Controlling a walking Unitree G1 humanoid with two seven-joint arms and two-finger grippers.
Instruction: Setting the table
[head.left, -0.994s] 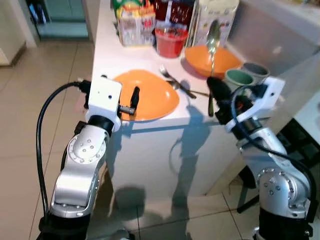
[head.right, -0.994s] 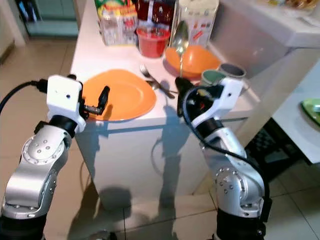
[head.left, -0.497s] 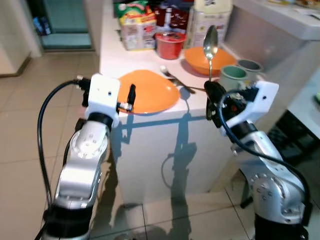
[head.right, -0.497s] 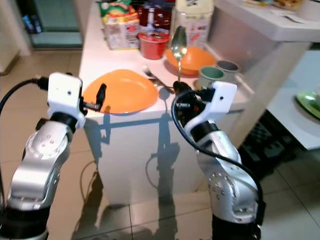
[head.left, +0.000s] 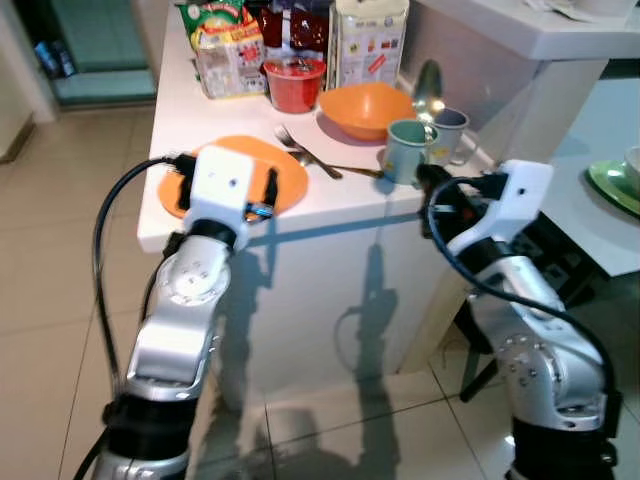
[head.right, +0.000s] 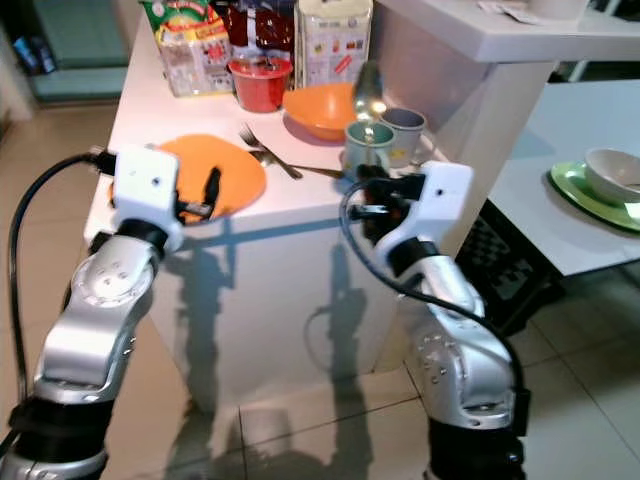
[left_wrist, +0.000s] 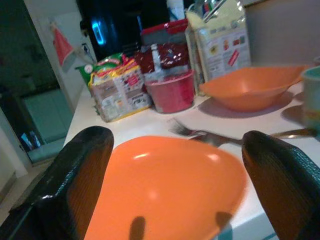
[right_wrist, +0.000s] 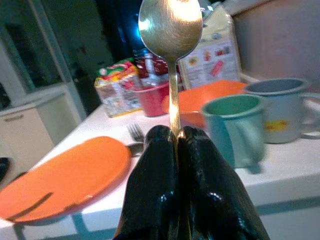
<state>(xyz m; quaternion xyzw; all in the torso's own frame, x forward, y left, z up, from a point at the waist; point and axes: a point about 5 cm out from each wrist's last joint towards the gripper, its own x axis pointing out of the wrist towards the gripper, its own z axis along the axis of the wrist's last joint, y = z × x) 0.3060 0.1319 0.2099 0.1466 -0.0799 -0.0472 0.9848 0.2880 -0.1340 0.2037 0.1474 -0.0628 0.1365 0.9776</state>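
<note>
While I look down with my left eye, my right gripper (head.left: 432, 178) stands at the near right corner of the white table (head.left: 180, 110), and its black fingers are partly lost against the dark cable. It holds a spoon (head.left: 428, 85) upright; the bowl of the spoon is blurred before the grey wall, above the green mug (head.left: 404, 150) and the grey mug (head.left: 449, 120). My left gripper (head.left: 270, 190) hovers over the near edge of the orange plate (head.left: 285, 175), which my white wrist housing partly hides.

From my left wrist, my two fingers (left_wrist: 82, 175) stand wide apart with nothing between them, and they frame the plate. Behind it lie a fork (left_wrist: 192, 132), an orange bowl (left_wrist: 250, 87) and a red cup (left_wrist: 172, 90); everything is a little soft.

From my right wrist, my fingers (right_wrist: 155, 185) are pressed together on the thin handle of the spoon, whose shiny golden bowl is cut off at the upper edge.
</note>
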